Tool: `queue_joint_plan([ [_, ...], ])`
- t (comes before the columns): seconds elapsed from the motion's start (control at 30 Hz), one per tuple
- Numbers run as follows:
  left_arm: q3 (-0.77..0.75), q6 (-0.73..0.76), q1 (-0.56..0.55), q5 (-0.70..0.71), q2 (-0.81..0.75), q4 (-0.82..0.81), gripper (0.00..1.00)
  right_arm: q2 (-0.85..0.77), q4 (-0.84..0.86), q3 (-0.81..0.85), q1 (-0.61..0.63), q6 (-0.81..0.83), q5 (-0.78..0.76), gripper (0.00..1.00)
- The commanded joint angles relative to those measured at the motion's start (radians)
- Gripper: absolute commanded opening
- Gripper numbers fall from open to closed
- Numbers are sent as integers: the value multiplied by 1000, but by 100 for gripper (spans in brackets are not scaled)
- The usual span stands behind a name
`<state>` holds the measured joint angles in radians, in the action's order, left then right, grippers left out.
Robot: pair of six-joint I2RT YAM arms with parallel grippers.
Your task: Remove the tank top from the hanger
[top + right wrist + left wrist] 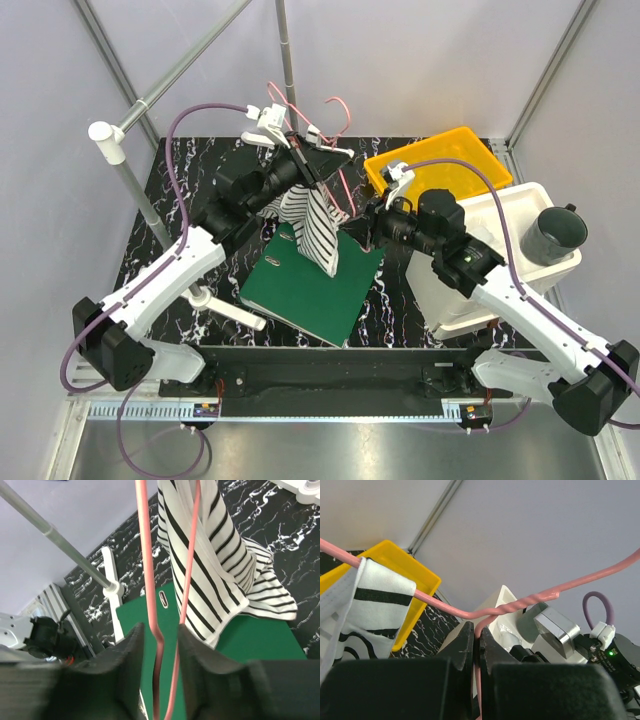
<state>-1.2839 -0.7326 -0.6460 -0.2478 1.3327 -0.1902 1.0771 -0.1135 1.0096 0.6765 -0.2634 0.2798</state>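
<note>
The pink wire hanger point(343, 187) is held up above the table, its hook point(338, 107) toward the back. The striped tank top point(316, 228) hangs from it, its lower end resting on the green binder point(305, 292). My left gripper point(312, 172) is shut on the hanger wire point(479, 630) just below the twisted neck; one strap of the tank top point(367, 602) drapes over the wire there. My right gripper point(159, 635) is open, with two hanger wires point(145, 580) running between its jaws and the tank top point(212, 560) just beyond. It shows in the top view point(358, 228) beside the garment.
A grey rail point(190, 60) on a white-capped post point(128, 170) stands at the back left. A yellow bin point(440, 165) sits at the back right. A white bin point(505, 215) holding a grey cup point(555, 235) sits on the right.
</note>
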Motion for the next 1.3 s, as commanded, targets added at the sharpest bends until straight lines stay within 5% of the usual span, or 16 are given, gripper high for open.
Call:
queue_joint_plan([
  [0.0,-57,-33,5,-73,5,-106,0,-8,104,-51,0,-43,-40,29],
  [0.03,-55,-33,5,-77,0,-110,0,-16,104,-60,0,-54,-65,14],
  [0.1,-52,-30,6,-82,-3,-114,0,-41,138,-88,-2,-69,-88,2],
  [0.2,-55,5,6,-91,-9,-114,2,-84,143,-114,0,-97,-157,0],
  [0.37,-95,100,6,-145,-6,-26,49,-138,141,-124,0,-135,-218,0],
  [0.57,-42,260,6,-148,-105,58,81,-152,135,-105,0,-148,-257,0],
  [0.87,100,581,16,122,-360,248,95,-187,66,-65,0,-151,-271,0],
  [1.27,51,565,86,39,-152,250,98,-195,31,-39,0,-145,-205,0],
])
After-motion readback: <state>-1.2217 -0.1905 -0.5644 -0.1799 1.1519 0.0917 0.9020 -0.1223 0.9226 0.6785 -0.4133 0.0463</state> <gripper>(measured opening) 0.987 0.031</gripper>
